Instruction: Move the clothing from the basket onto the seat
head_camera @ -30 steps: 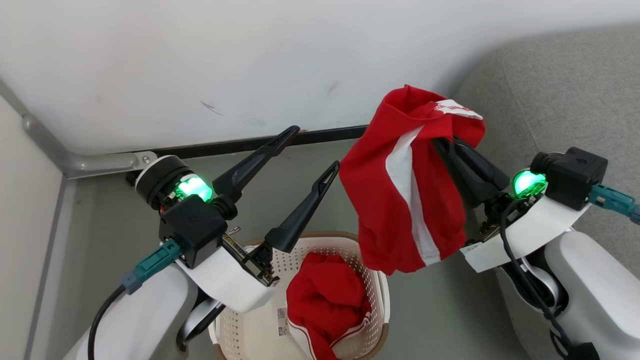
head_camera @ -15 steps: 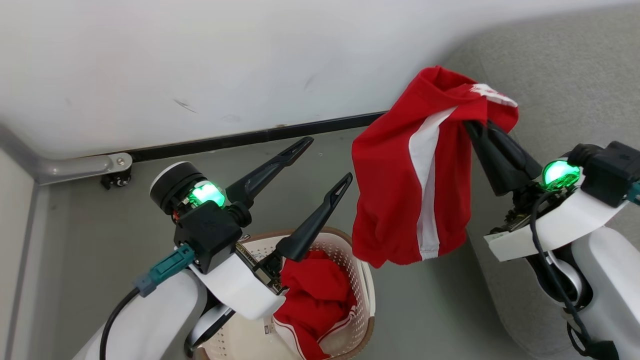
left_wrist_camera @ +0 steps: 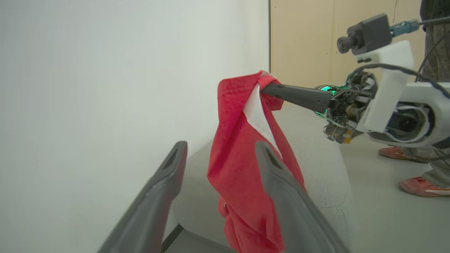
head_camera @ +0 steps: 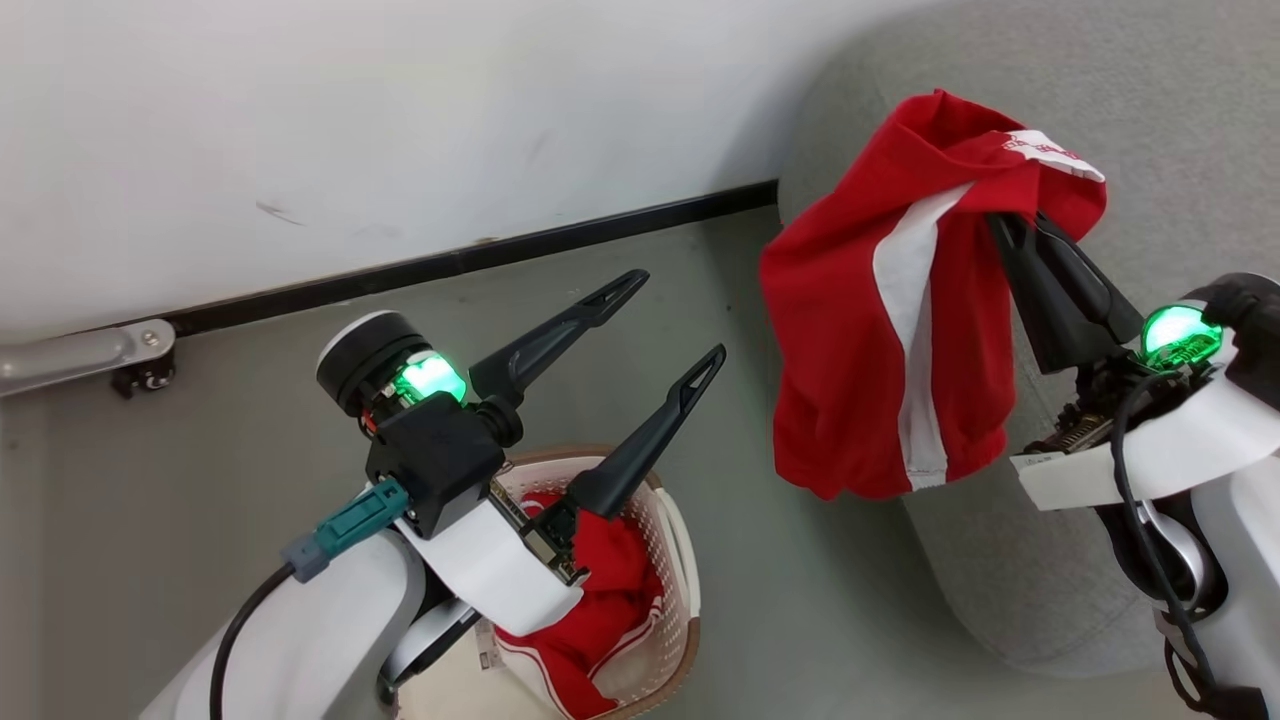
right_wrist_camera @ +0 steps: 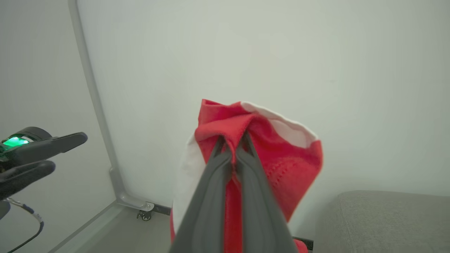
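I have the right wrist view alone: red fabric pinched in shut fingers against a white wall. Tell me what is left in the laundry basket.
Observer: In the head view, a second bright red garment with white stripe trim lies crumpled inside the cream-white perforated plastic basket.
Operator: Report where the held piece hangs.
Observer: The red garment with the white stripe, shut in the right gripper, hangs in the air at the rounded corner of the grey fabric sofa, not laid on the seat.
Operator: Name anyone nearby.
Observer: The left wrist view shows a person's feet in reddish shoes beyond the right gripper.
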Robot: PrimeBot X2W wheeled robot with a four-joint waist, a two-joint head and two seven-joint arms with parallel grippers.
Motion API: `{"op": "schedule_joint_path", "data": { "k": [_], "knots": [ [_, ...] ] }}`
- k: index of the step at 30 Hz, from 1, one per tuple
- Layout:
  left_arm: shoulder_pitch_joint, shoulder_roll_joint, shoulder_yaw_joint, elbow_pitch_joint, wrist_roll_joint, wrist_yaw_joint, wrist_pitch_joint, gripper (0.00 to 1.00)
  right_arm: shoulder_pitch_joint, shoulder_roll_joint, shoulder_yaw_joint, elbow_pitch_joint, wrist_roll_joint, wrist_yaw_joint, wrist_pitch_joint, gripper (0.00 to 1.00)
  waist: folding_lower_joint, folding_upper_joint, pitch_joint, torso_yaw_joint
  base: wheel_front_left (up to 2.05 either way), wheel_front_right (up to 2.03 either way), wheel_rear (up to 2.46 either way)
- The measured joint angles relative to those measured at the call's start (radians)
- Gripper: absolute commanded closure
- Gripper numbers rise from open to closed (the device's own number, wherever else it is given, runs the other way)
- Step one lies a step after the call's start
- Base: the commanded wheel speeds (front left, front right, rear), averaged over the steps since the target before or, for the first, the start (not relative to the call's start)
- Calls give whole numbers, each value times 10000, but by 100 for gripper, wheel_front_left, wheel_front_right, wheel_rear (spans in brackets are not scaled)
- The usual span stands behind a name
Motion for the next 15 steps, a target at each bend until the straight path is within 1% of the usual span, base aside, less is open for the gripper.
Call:
{"op": "schedule_joint_path", "data": {
  "k": [15],
  "knots": [
    [-406, 58, -150, 15, -15, -75, 180, 0, 514, 111, -617, -573, -240, 0, 0, 100, 0, 0, 431, -1171, 0, 0, 0]
  ]
}}
